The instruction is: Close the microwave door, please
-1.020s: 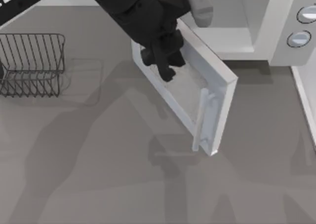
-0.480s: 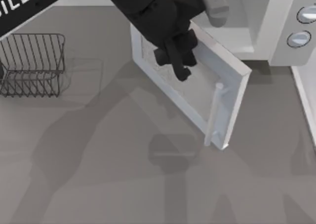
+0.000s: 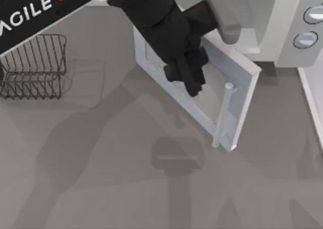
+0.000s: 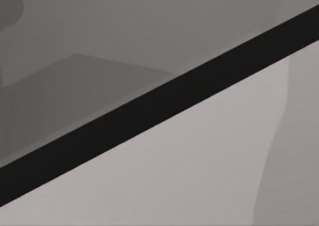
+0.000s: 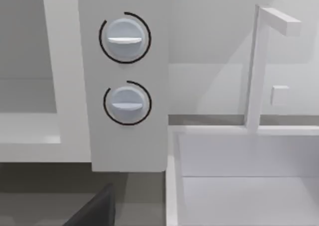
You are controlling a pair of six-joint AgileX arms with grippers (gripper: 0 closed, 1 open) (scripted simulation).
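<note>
The left gripper (image 3: 194, 85) presses flat on the outside of the microwave door (image 3: 202, 103), which hangs half-open off the microwave (image 3: 282, 32). Can't tell how its fingers are set. Probably pushing, so no grip needed.

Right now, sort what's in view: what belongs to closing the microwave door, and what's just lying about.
Job:
- microwave door, half open
- microwave, with two knobs
- left gripper, on the door's window

Lying about:
- wire rack, at the table's left
</note>
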